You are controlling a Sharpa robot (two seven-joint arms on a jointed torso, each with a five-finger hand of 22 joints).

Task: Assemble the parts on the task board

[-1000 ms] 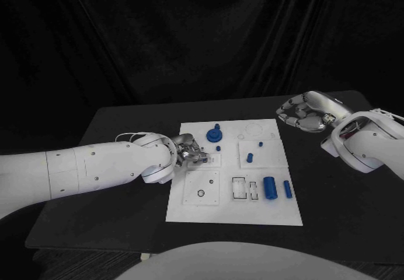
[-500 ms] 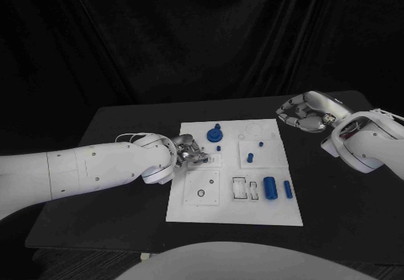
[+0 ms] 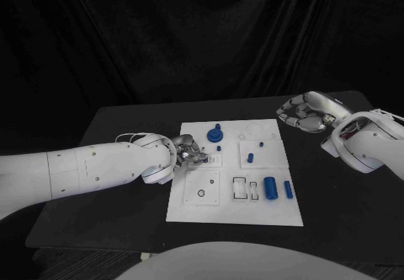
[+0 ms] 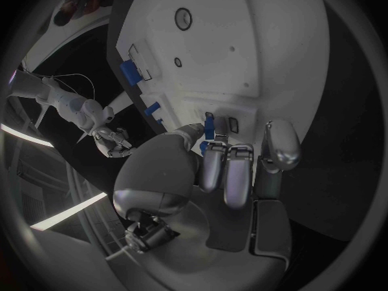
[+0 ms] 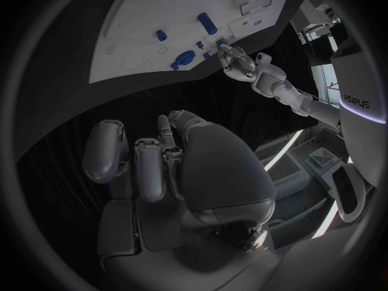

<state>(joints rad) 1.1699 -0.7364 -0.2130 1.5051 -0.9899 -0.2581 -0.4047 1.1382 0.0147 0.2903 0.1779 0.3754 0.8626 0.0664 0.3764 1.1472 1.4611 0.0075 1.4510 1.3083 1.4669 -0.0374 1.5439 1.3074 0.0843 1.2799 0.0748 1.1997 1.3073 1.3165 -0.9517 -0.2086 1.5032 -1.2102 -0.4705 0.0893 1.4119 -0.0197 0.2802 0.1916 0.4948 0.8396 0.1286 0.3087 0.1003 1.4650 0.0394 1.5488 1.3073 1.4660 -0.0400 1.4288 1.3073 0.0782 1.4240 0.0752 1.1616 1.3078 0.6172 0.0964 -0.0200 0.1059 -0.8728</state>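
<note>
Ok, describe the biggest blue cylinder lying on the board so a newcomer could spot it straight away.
Start at the white task board in the middle of the black table. Go to its near right part, beside the outlined rectangular slots. The large blue cylinder lies there lengthwise, and it is clearly thicker than the slim blue pin on its right.

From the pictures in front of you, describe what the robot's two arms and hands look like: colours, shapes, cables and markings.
Both arms are bulky, rounded white shells. The left arm shows small dark dots, a dark line curving near the wrist, and thin pale cables looping at its wrist. The left hand and right hand are silver metal with many rounded, segmented fingers. The right arm has a dark opening near the wrist.
</note>
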